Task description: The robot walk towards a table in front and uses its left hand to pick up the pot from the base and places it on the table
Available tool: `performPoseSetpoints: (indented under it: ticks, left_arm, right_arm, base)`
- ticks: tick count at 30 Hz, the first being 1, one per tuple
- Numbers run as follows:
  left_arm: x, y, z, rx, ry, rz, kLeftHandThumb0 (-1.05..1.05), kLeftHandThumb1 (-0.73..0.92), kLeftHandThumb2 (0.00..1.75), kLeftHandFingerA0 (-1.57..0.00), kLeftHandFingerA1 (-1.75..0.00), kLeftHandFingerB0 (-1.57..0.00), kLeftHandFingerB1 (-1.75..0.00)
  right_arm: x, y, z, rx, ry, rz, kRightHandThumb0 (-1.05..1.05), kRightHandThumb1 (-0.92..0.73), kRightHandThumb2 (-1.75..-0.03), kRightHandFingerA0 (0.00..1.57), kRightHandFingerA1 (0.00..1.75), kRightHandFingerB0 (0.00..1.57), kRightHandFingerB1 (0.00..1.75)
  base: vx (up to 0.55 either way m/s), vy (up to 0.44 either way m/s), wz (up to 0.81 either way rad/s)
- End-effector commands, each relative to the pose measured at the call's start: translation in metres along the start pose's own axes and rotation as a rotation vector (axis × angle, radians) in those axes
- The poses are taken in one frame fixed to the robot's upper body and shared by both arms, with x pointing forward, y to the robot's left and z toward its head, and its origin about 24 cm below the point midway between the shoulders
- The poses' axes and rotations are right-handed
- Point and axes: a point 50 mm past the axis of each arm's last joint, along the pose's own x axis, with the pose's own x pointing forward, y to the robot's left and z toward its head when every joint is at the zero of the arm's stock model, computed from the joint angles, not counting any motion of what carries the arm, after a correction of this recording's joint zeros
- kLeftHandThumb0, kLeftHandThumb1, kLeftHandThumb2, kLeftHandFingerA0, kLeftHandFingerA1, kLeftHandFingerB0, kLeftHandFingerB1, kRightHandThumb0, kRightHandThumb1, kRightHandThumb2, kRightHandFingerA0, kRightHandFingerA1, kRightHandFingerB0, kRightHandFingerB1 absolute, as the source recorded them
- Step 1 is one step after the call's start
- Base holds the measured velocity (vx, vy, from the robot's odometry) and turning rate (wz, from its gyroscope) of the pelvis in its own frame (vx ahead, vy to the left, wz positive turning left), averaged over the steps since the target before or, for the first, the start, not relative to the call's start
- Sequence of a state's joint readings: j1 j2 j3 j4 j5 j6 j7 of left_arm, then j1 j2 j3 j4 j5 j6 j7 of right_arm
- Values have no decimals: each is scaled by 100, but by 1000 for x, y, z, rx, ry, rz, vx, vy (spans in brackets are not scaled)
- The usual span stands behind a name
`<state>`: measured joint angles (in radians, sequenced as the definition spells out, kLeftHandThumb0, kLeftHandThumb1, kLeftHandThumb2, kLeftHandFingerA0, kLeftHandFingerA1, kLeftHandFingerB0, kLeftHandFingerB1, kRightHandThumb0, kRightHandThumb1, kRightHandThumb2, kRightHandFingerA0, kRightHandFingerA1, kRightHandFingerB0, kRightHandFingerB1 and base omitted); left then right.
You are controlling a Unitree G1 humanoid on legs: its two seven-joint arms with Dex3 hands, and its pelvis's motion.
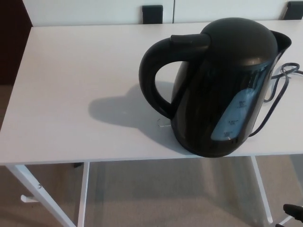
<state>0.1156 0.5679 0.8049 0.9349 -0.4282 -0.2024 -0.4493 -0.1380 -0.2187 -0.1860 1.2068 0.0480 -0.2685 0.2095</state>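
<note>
The pot is a black electric kettle [222, 90] standing upright near the front edge of the white table [71, 80], right of centre. Its curved handle [150, 78] points to my left and its spout to the right. A pale water gauge shows on its side. I cannot make out its base beneath it. A dark cord [277, 90] runs out from behind it on the right. My left hand is not in view. A small black part at the lower right edge looks like my right hand [293, 210], too little of it showing to judge its fingers.
The kettle's shadow falls on the tabletop to its left. White table legs [42, 196] slant down to a beige floor. Two small dark blocks show at the far edge. A dark wall area lies at far left.
</note>
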Motion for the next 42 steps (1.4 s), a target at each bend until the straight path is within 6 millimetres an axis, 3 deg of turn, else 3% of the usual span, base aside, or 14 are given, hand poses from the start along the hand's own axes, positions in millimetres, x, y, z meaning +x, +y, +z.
performPoseSetpoints:
  ticks: [1, 3, 6, 7, 8, 15, 17, 21, 22, 23, 29, 40, 41, 42]
  left_arm:
    - [-19, -50, 128, -158, -564, -118, -29, 49, 55, -48, -38, -29, -33]
    - [-25, -73, 148, -123, -636, -218, -44, 41, 64, -42, -42, -26, -39]
    - [-39, -134, 180, -69, -720, -481, -31, 47, 55, -34, -33, -29, -31]
    - [-40, -152, 184, -30, -727, -544, -19, 34, 88, -12, -52, -11, -51]
    - [-41, -180, 189, 53, -749, -642, -20, 31, 86, -10, -52, -9, -50]
    - [-40, -258, 169, 253, -660, -864, -23, 29, 85, -8, -51, -8, -50]
    - [-43, -269, 165, 276, -647, -883, -23, 28, 84, -8, -50, -7, -49]
    - [-48, -317, 168, 349, -698, -918, -24, 30, 86, -7, -51, -6, -49]
    - [-50, -327, 167, 344, -683, -938, -41, 47, 54, -20, -32, -18, -28]
    - [-51, -331, 166, 338, -675, -947, -25, 32, 86, -3, -49, -2, -47]
    - [-54, -369, 166, 354, -683, -968, -31, 25, 84, 0, -49, 0, -47]
    - [-65, -401, 163, 411, -682, -945, -32, 25, 84, 0, -49, 0, -47]
    - [-66, -403, 163, 404, -677, -948, -55, 36, 73, -1, -37, -12, -37]
    - [-67, -406, 162, 392, -670, -952, -55, 36, 73, -1, -37, -12, -37]
  right_arm:
    - [2, -3, 5, -3, -2, 7, -27, -52, -55, 44, 48, 36, 42]
    - [2, -2, 4, -1, 1, 9, -26, -52, -55, 42, 48, 36, 42]
    - [3, 0, 7, -29, -4, 11, -25, -54, -56, 42, 47, 36, 42]
    - [3, 0, 8, -26, -7, 13, -25, -53, -55, 41, 47, 36, 42]
    - [4, 2, 9, -16, -10, 15, -25, -53, -55, 42, 47, 37, 42]
    - [2, 10, 3, -32, -14, 44, -34, -49, -54, 45, 50, 36, 44]
    - [1, 11, 1, -46, -10, 50, -35, -49, -54, 45, 50, 36, 43]
    - [6, 14, 12, -45, -29, 46, -33, -49, -54, 43, 48, 37, 43]
    - [6, 14, 12, -39, -29, 48, -31, -49, -54, 43, 48, 37, 43]
    - [6, 14, 11, -37, -28, 49, -29, -49, -55, 42, 48, 37, 43]
    - [7, 15, 14, -49, -45, 56, -30, -49, -55, 43, 49, 37, 43]
    - [8, 19, 17, -73, -58, 60, -32, -48, -54, 46, 49, 37, 43]
    - [8, 19, 17, -78, -57, 61, -32, -48, -54, 46, 49, 36, 43]
    - [8, 19, 17, -84, -57, 62, -32, -48, -54, 46, 49, 36, 43]
  base:
    - [0, 0, 0]
    - [0, 0, 0]
    - [0, 0, 0]
    - [0, 0, 0]
    - [0, 0, 0]
    - [0, 0, 0]
    - [0, 0, 0]
    - [0, 0, 0]
    - [0, 0, 0]
    - [0, 0, 0]
    - [0, 0, 0]
    - [0, 0, 0]
    - [0, 0, 0]
    - [0, 0, 0]
